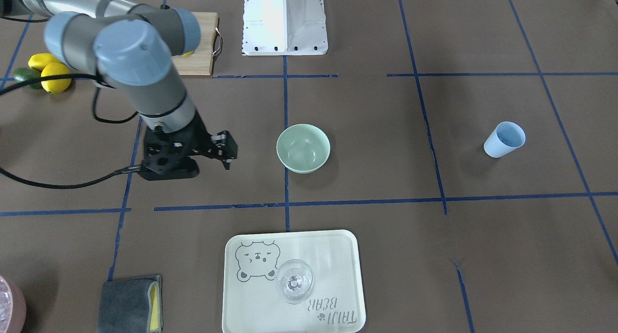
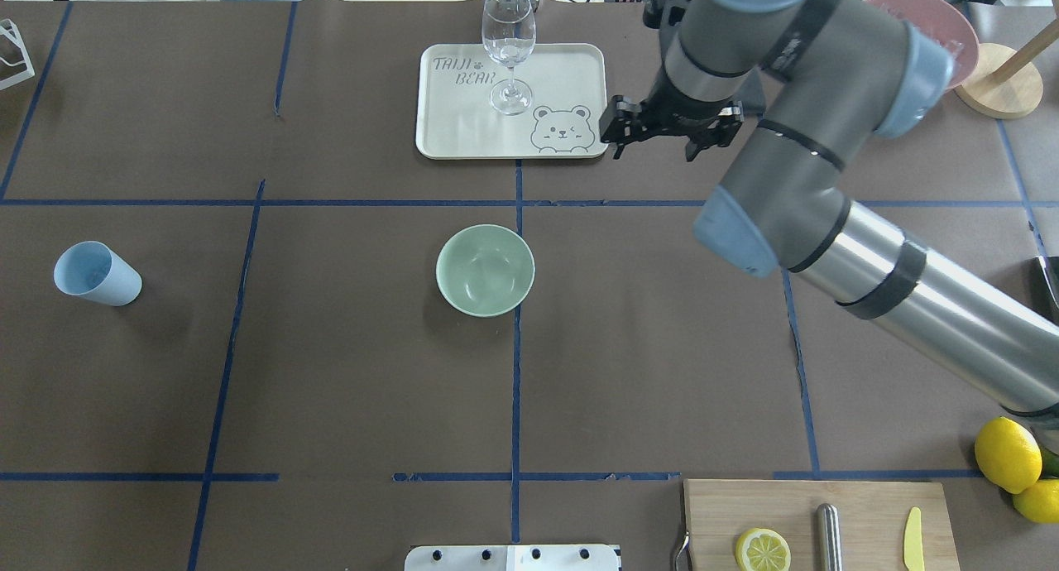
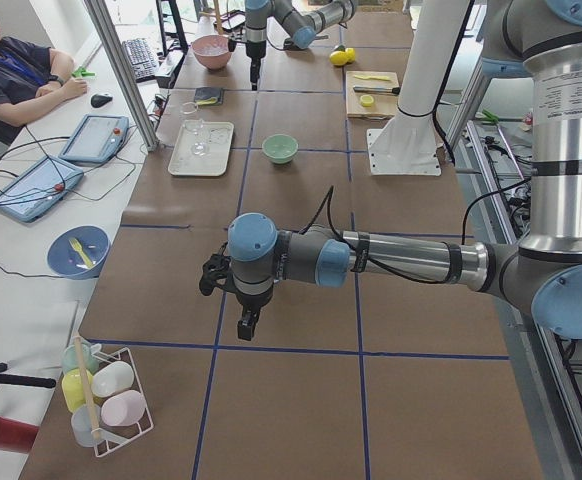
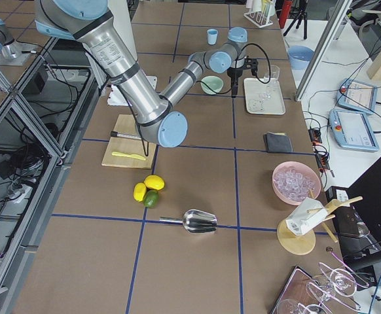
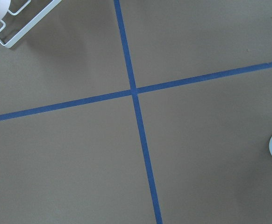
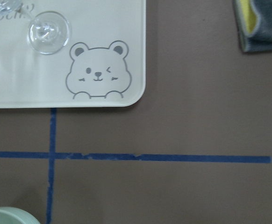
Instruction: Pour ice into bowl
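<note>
Bowl: pale mint-green, upright mid-table, on a blue tape line.
Ice: heaped in the pink bowl.
Right gripper: jaws spread apart, gripping nothing; pointing down beside the tray's bear corner.
Left gripper: above bare table (jaws open).
Tray: cream, carrying a wine glass.
Blue cup: well apart from bowl.

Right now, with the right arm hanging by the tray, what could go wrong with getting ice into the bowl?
1. The right gripper hangs just off the corner of the tray, where the tall wine glass stands; a sideways swing might topple it.
2. The bowl stands unheld on the table, so a bump from a pouring vessel could shove it and send ice past the rim.
</note>
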